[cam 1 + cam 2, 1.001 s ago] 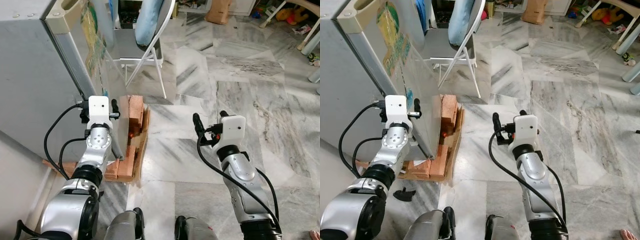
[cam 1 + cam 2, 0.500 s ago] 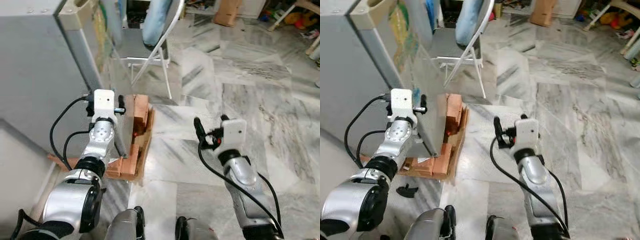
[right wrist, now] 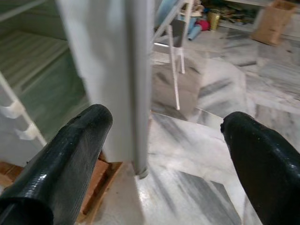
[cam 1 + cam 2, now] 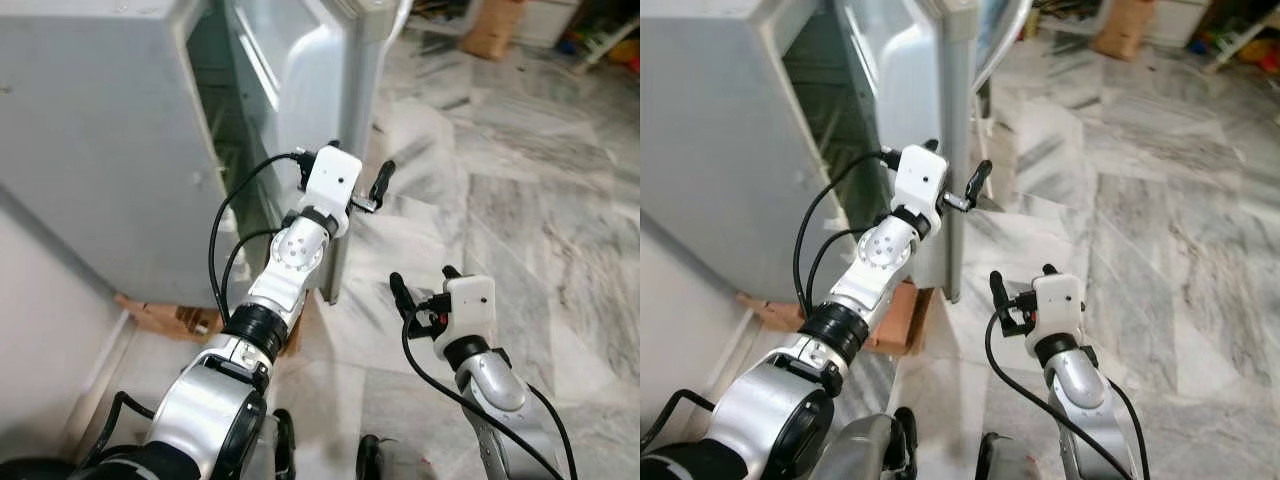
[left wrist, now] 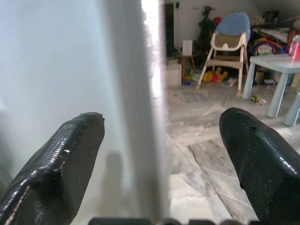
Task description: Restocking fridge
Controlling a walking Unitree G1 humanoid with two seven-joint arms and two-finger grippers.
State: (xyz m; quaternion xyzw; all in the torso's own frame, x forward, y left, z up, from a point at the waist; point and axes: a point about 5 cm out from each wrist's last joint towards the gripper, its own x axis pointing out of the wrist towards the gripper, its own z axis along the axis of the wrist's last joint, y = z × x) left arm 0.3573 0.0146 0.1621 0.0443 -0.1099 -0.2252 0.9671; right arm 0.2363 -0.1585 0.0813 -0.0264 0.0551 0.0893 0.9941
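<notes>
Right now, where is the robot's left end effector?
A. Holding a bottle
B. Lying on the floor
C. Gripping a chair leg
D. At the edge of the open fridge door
D: the left end effector is open with its fingers either side of the fridge door edge, the door swung open.

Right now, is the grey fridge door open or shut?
Open. The grey fridge door stands swung out from the cabinet, the interior shows behind it, and the left gripper straddles its edge.
</notes>
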